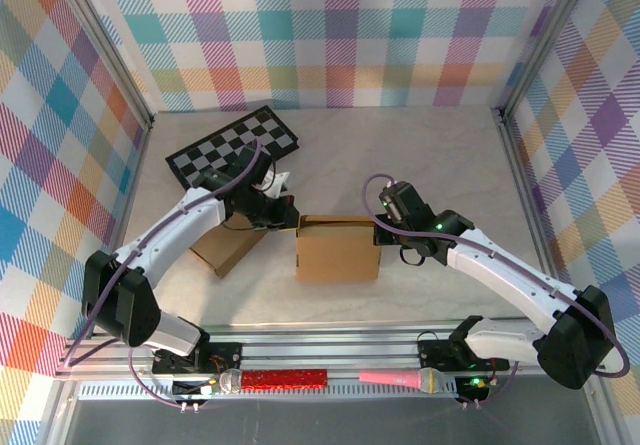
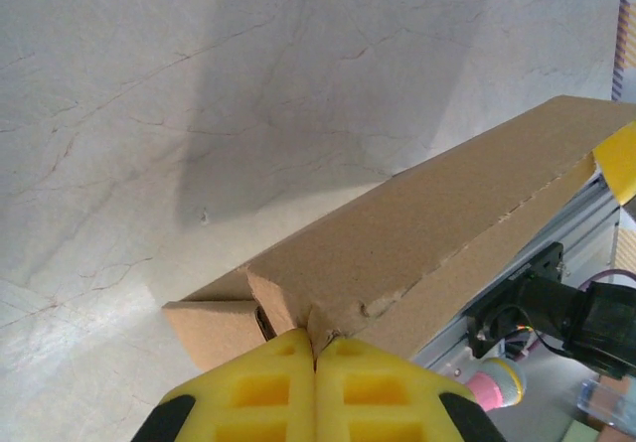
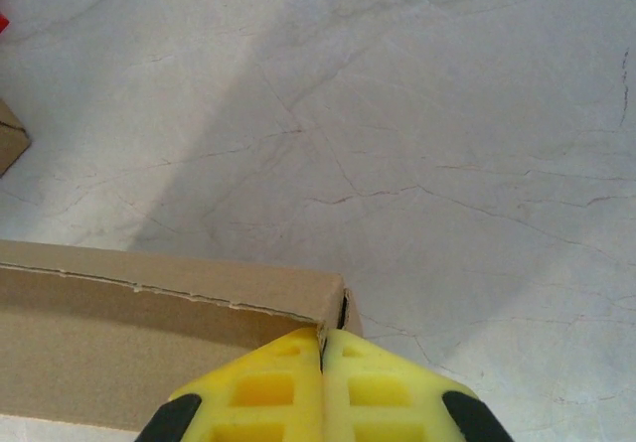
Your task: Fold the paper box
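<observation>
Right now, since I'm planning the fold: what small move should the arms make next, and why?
Probably nudge both shut grippers inward: the left gripper touches a crumpled corner of the cardboard box, the right gripper its opposite end, so squeezing together may square the end walls.

Layout of the table (image 1: 430,155), top view. The paper box (image 1: 338,250) lies at centre, with the left gripper (image 1: 293,217) at its left rear corner and the right gripper (image 1: 379,227) at its right rear corner. A cardboard piece (image 1: 228,250) lies just left of the box, and a checkerboard (image 1: 235,148) lies behind that piece. On the near rail (image 1: 345,389) lie 2 items side by side: a left microphone (image 1: 285,378) and a right microphone (image 1: 400,378).
</observation>
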